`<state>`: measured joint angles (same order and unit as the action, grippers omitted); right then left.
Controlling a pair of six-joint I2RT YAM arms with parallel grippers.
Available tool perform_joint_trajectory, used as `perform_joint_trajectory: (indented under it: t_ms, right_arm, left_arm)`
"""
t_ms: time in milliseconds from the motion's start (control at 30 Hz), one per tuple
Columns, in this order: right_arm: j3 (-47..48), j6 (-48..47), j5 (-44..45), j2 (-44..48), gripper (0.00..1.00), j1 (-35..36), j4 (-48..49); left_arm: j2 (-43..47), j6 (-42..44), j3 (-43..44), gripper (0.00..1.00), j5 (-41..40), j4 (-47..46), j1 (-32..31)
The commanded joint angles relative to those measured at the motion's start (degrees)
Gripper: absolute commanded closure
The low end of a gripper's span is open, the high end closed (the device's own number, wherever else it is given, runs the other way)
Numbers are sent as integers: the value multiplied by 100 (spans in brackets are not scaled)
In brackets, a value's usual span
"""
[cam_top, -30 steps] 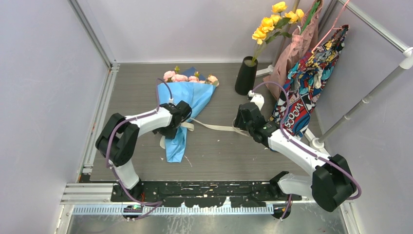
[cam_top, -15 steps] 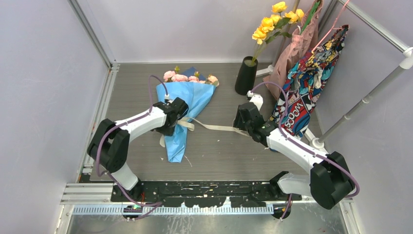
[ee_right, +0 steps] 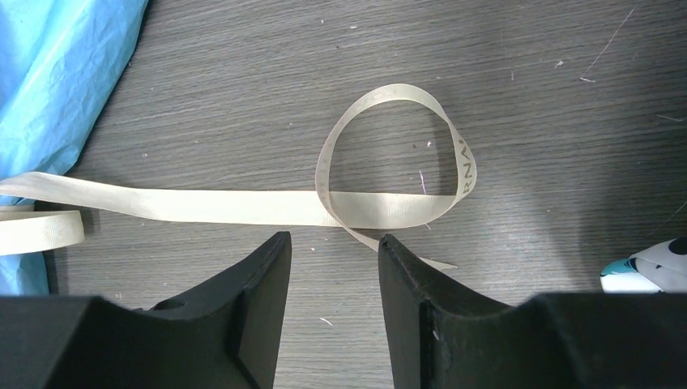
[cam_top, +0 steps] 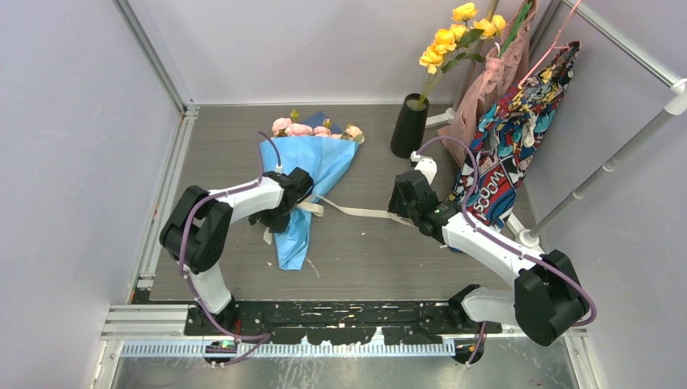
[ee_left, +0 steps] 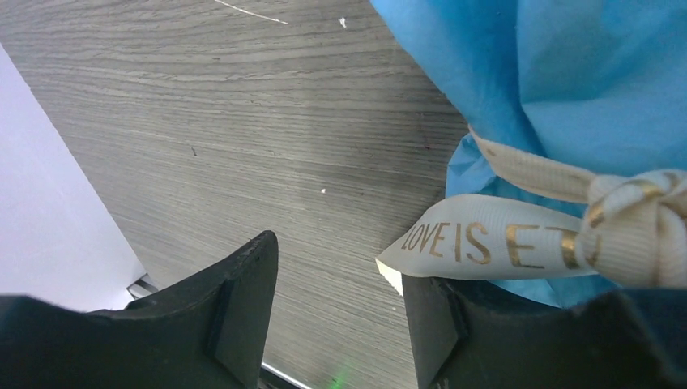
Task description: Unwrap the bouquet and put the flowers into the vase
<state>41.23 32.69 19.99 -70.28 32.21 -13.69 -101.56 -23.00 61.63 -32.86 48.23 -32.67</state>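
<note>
The bouquet (cam_top: 326,162) lies on the table, a blue paper cone with its narrow end toward the arms. Its pink flowers (cam_top: 316,130) poke out at the far end. A cream ribbon (cam_top: 356,212) is knotted round the cone, and one tail trails right. My left gripper (cam_top: 275,220) stands open at the cone's left side. In the left wrist view the left gripper (ee_left: 340,275) has bare table between its fingers, and the printed ribbon end (ee_left: 486,243) rests over its right finger. My right gripper (ee_right: 328,243) is open just short of the ribbon's loop (ee_right: 397,146). The black vase (cam_top: 409,126) stands at the back right.
Yellow flowers (cam_top: 458,32) stand in the vase. A colourful bag (cam_top: 518,138) and a pink garment (cam_top: 486,89) hang on a rack at the right, close to the right arm. Metal rails (cam_top: 166,186) border the left side of the table.
The left arm's elbow swung outward and came back, while its gripper stayed by the ribbon knot. The right arm has hardly moved.
</note>
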Motion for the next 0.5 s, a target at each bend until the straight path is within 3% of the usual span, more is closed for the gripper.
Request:
perform_joint_trajectory:
  t_ms: [0,133,233,400,467]
  right_arm:
    - [18,36,54,-24,51,26,254]
    - [2,52,46,-47,51,31,288]
    - [-16,54,59,-71,51,26,305]
    - [-34,54,58,-89,51,31,324]
    - [-33,49,58,-99,51,31,332]
  left_arm:
    - [-45,140,4,44,276,-200,37]
    - [-124,352,52,49,701,-289,36]
    - [-179,467,118,60,932,-321,33]
    - [-259,529,165,81,995,-341,38]
    - [-312,527,182,95,949,-306,35]
